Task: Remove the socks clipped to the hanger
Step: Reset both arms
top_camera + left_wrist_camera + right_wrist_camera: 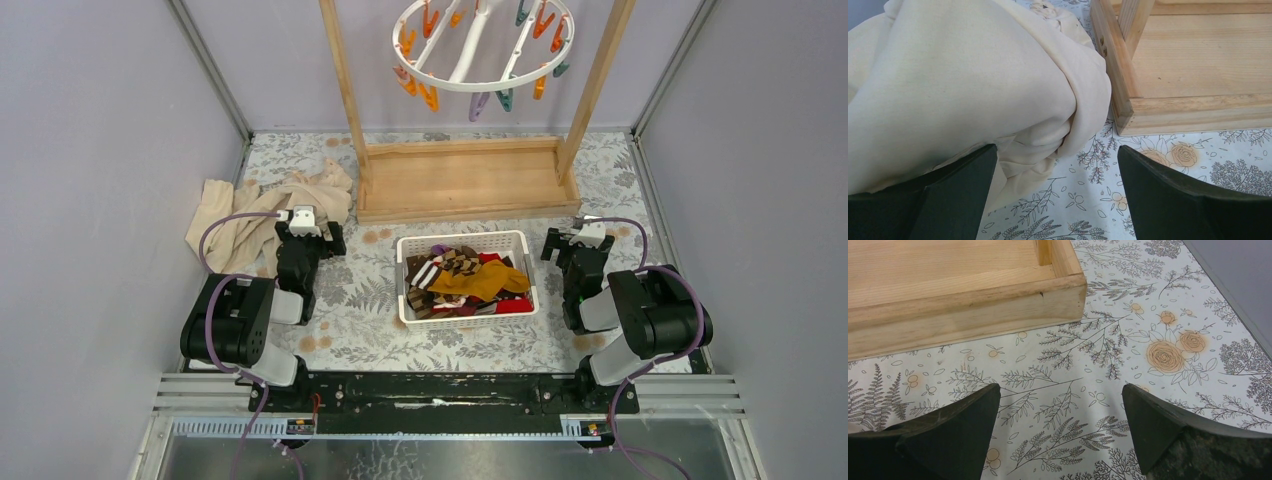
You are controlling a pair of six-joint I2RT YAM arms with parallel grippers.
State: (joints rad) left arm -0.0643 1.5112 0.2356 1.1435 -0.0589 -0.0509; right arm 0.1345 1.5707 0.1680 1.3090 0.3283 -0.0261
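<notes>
Hanger (467, 58) looks bare (socks (480, 280) in basket (462, 238)). Left end effector (1055, 150) and right end effector (1060, 387) gape empty; left might snag cloth (963, 75).

Top cam looks down from behind me. Wrist cams sit low, close, facing forward; all share the rack base (462, 180).

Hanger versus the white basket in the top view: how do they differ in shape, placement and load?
The hanger is a round ring with spokes; the basket is rectangular. The hanger hangs in the wooden rack; the basket sits on the table in front of that rack. The hanger's clips hold nothing; the basket holds the pile of socks. Both are white.
</notes>
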